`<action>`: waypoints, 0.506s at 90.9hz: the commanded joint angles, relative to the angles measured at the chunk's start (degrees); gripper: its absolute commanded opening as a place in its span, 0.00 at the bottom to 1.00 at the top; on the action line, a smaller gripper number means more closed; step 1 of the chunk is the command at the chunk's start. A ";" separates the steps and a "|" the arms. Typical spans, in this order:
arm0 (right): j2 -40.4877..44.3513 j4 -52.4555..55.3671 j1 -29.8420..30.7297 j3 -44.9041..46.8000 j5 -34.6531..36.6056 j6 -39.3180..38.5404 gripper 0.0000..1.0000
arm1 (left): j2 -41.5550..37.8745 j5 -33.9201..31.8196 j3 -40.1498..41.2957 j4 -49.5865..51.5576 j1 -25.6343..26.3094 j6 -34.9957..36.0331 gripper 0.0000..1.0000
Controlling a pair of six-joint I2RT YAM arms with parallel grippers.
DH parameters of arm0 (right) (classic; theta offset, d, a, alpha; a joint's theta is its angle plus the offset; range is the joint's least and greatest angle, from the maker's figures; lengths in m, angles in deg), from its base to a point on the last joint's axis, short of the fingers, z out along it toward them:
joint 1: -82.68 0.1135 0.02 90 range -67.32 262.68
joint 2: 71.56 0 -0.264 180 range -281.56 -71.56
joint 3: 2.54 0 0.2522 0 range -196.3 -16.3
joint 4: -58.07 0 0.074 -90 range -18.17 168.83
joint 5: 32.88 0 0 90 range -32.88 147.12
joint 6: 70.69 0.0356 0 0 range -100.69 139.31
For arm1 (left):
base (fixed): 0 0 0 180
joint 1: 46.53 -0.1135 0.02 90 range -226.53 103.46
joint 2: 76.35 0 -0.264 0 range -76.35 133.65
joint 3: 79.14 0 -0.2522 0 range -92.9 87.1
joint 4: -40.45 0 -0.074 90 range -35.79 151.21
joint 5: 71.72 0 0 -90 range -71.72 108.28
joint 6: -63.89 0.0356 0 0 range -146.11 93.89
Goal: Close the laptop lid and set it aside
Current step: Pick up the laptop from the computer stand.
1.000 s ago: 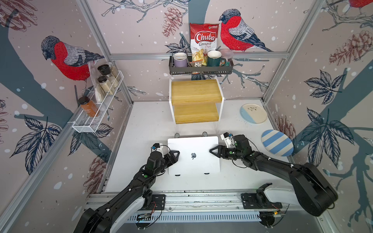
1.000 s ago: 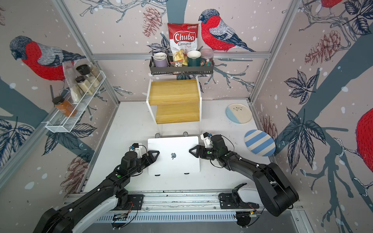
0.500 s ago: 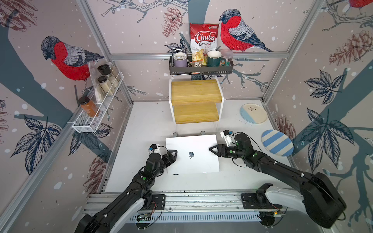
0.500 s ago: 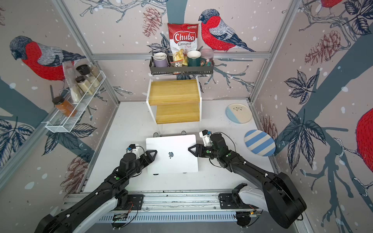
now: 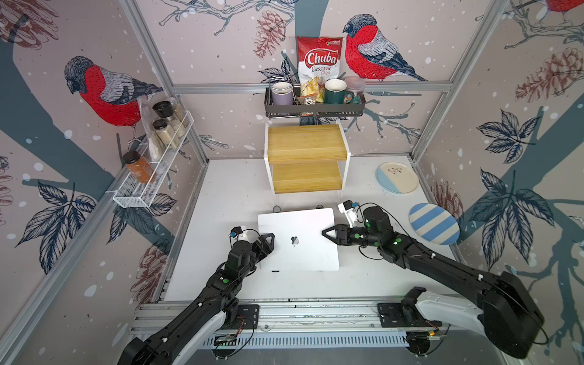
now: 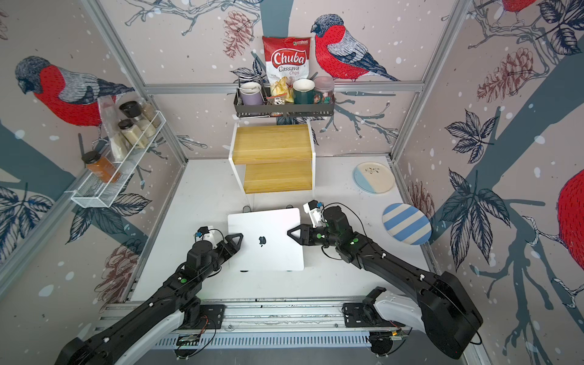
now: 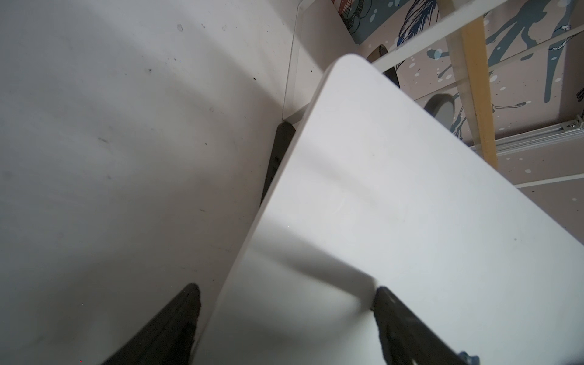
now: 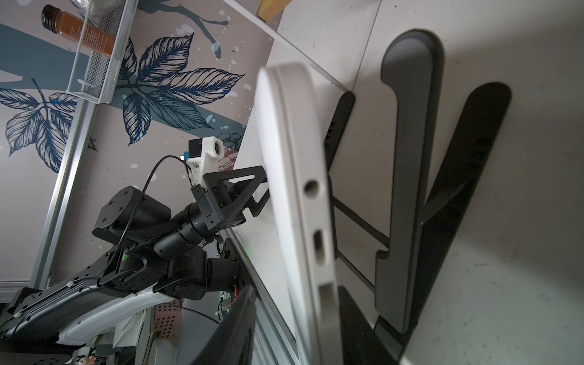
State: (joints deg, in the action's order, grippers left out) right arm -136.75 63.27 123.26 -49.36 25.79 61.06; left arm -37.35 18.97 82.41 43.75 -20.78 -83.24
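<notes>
The silver-white laptop (image 5: 300, 221) (image 6: 265, 221) lies with its lid (image 7: 395, 205) down, logo up, tilted on a black stand (image 8: 407, 158) at mid-table. My left gripper (image 5: 270, 240) (image 7: 284, 290) is open wide astride the laptop's left edge; one finger rests on the lid and the other sits off the edge, lower. My right gripper (image 5: 325, 234) (image 8: 297, 290) straddles the right edge (image 8: 316, 221); one finger lies under the base, the other stands a small gap off the lid.
A two-tier wooden shelf (image 5: 305, 158) stands just behind the laptop. A cream-and-blue plate (image 5: 396, 177) and a striped plate (image 5: 433, 223) lie at the right. The stand's feet (image 5: 276, 208) poke out behind the laptop. The arms' mounting rail (image 5: 316, 313) runs along the front.
The right gripper's jaws have narrowed around the laptop's right edge. The laptop has shifted slightly left and toward the back. The left gripper stays at the left edge.
</notes>
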 commanded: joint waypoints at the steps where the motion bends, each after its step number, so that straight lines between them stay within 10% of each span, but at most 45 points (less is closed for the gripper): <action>1: -0.15 -2.77 1.19 -0.98 -1.53 0.72 0.40 | -0.08 0.64 0.35 4.80 0.09 -0.19 0.84; 46: -3.24 -4.21 4.14 -3.37 0.73 2.10 0.27 | -4.33 0.53 0.11 7.57 0.09 0.01 0.85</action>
State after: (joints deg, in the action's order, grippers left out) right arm -139.43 62.81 126.89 -51.66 26.93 62.22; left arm -41.24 18.10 82.58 47.60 -20.78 -83.69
